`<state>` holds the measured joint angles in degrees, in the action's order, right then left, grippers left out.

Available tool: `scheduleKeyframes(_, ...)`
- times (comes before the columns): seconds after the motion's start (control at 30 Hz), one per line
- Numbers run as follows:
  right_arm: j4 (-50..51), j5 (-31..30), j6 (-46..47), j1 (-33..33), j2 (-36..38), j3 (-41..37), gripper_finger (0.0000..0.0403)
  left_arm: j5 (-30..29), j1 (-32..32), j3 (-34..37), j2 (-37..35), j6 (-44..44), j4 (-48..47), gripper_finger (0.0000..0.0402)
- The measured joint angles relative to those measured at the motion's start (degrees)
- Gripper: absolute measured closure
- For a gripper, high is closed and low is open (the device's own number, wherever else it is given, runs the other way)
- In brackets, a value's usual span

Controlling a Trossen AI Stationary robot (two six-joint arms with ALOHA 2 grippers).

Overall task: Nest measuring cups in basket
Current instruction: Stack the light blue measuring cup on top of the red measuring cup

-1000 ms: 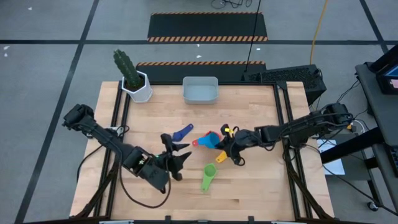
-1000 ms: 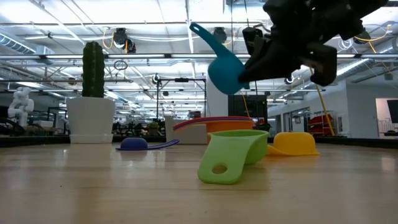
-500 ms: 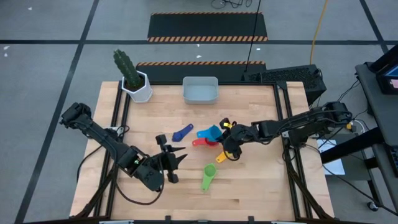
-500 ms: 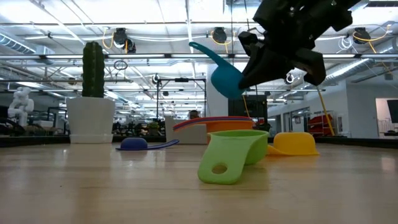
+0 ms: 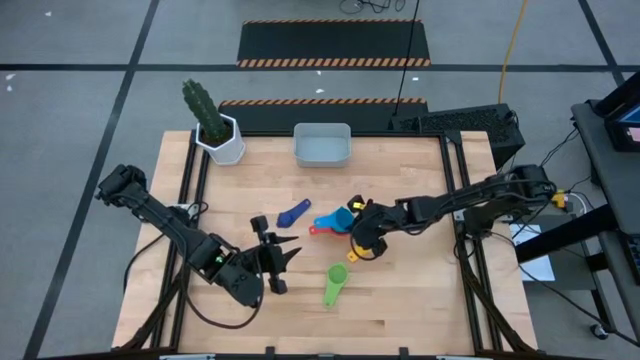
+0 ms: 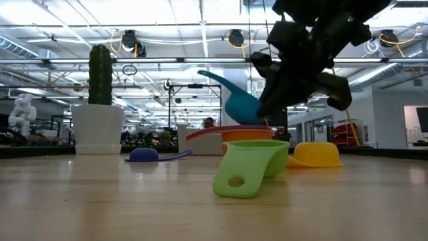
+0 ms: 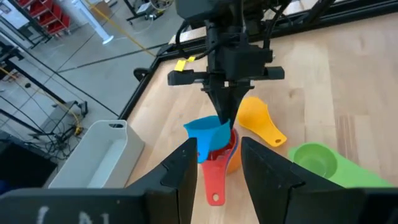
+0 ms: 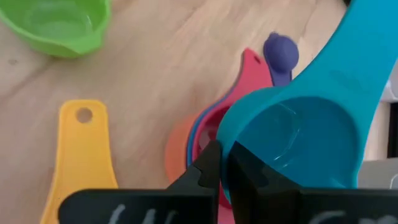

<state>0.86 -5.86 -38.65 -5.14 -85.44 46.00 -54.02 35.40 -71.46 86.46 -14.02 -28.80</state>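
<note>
Seemingly tilted, light blue cup (image 5: 337, 218) handle points left.

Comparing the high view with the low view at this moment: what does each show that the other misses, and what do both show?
Only the high view shows the left gripper, open and waiting near the table's front left, and the inside of the basket with no cup in it. Only the low view shows that the light blue cup hangs above the nested stack, not yet seated in it. Both show the right gripper shut on that cup, the green cup, the yellow cup, the dark blue cup and the cactus pot.
</note>
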Motion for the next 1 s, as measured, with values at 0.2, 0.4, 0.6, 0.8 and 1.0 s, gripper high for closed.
scheduleKeyframes(0.2,0.4,0.2,0.0,0.9,-0.5,0.0,0.0400,0.1,0.0,0.0,0.0,0.3,-0.1,0.0275)
scheduleKeyframes(0.4,0.8,1.5,0.0,0.8,-0.4,0.0,0.0379,0.1,0.0,0.0,0.0,0.3,-0.1,0.0275)
scheduleKeyframes(0.6,0.9,1.4,0.0,0.8,-0.4,0.0,0.0363,0.2,0.0,0.0,0.0,0.2,-0.1,0.0275)
scheduleKeyframes(0.8,0.9,1.5,0.4,0.8,-0.4,0.0,0.0353,0.2,0.0,0.0,0.0,0.1,-0.1,0.0275)
scheduleKeyframes(1.0,0.9,1.5,0.4,0.8,-0.5,0.0,0.0345,0.2,0.0,0.0,0.0,-0.2,-0.1,0.0275)
